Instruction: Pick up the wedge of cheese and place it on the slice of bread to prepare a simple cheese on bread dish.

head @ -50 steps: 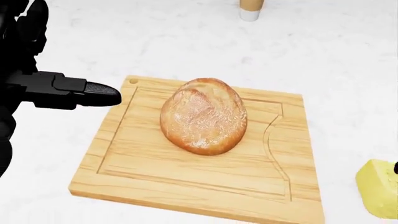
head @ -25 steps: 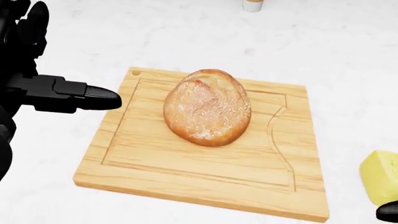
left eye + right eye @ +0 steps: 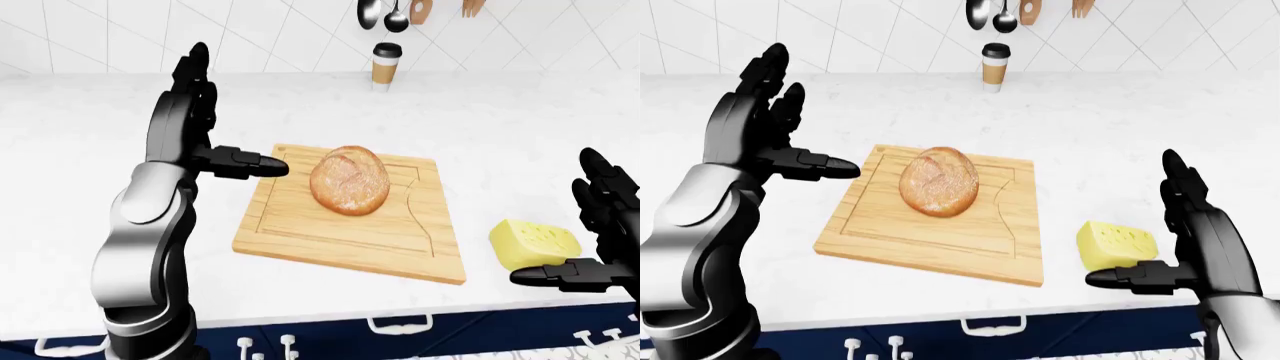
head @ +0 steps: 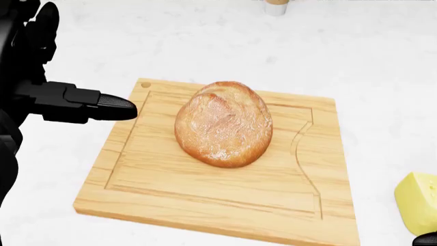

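A round crusty bread loaf (image 4: pixel 224 123) lies in the middle of a wooden cutting board (image 4: pixel 170 189). A yellow cheese wedge (image 3: pixel 1117 244) with holes sits on the white counter right of the board, also seen at the head view's lower right edge as the cheese (image 4: pixel 418 202). My right hand (image 3: pixel 1175 240) is open just right of and below the cheese, thumb pointing left under it, not touching. My left hand (image 3: pixel 775 127) is open and raised left of the board, thumb (image 4: pixel 102 107) reaching toward the board's top left corner.
A paper coffee cup (image 3: pixel 994 67) with a dark lid stands by the tiled wall beyond the board. Ladles and wooden utensils (image 3: pixel 395 13) hang above it. The counter's near edge and drawer handles (image 3: pixel 990 325) run along the bottom.
The head view has shifted slightly, so board and bread sit a little lower and left than half a second ago. The left hand keeps its pose; the cheese stays at the right edge.
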